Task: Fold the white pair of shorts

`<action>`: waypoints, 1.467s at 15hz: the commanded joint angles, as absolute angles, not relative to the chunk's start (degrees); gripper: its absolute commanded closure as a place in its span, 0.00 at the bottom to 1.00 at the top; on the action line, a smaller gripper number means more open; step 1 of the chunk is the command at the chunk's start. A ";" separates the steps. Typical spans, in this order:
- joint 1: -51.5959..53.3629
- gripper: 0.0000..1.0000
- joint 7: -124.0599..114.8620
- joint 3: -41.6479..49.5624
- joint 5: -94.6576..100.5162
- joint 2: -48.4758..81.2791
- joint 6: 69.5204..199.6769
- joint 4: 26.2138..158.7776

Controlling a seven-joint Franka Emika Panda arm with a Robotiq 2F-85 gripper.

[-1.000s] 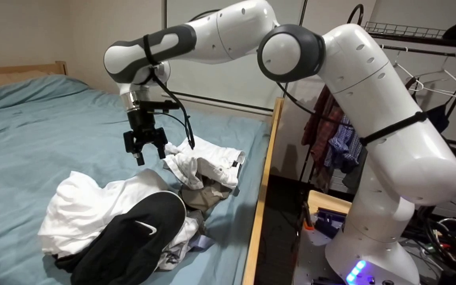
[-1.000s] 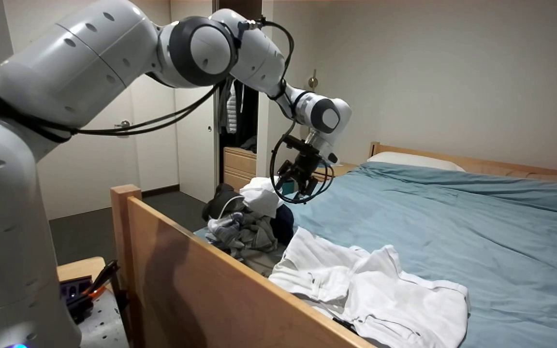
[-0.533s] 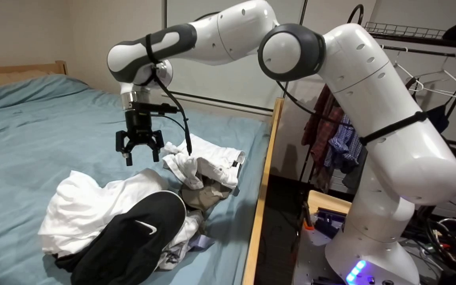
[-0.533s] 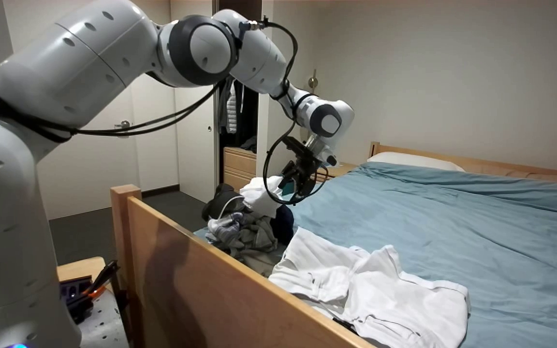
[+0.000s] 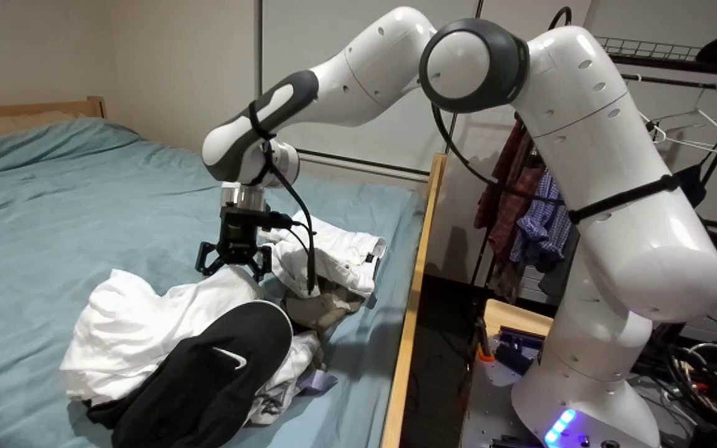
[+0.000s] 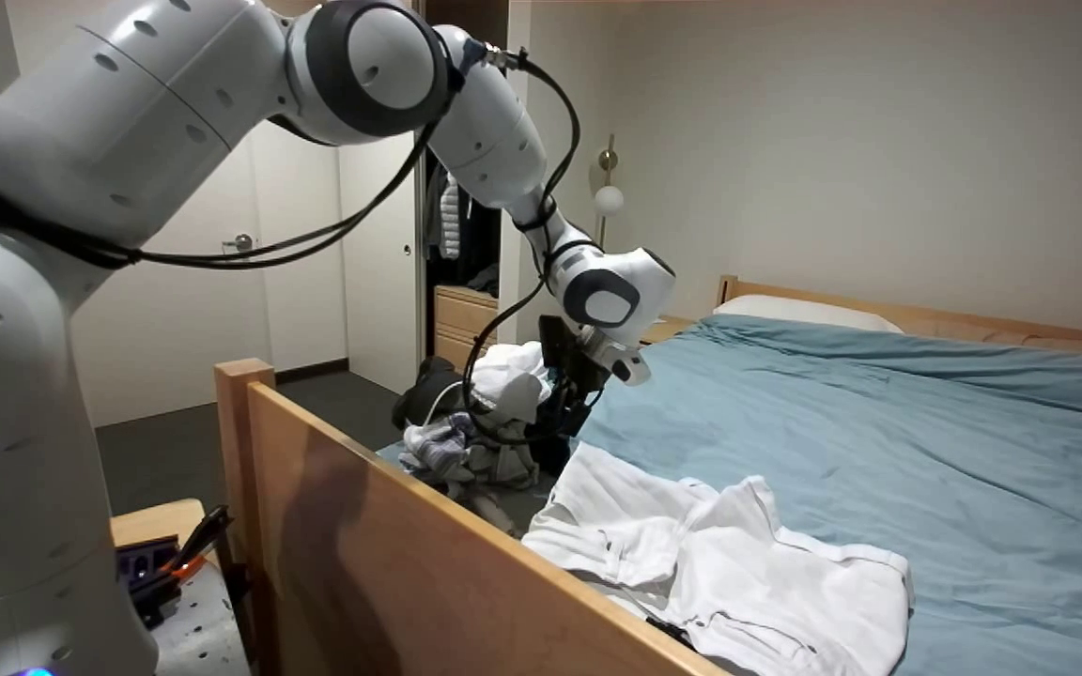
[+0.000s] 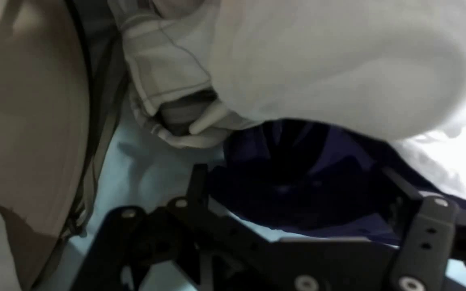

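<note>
Lower than half a second ago, the black two-fingered pincer (image 7: pixel 295 178) stands wide above navy cloth (image 7: pixel 297 206) (touching or not, I cannot tell). The rumpled white fabric shorts (image 5: pixel 340 239) lie unmoved near it, toward the smooth pale-wood bed end (image 5: pixel 411 286), on the wrinkled blue cloth surface (image 5: pixel 84 211). On the pincer's other side, a black curved-brim cloth cap (image 5: pixel 209 373) bears a white swoosh logo (image 5: pixel 238 361).
</note>
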State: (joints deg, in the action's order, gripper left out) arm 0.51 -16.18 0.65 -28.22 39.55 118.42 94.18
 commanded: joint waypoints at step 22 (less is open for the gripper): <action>22.08 0.00 -76.10 20.09 -17.37 16.34 166.84 138.81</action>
State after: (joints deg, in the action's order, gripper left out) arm 14.16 -64.86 10.98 -23.08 18.17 164.53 136.02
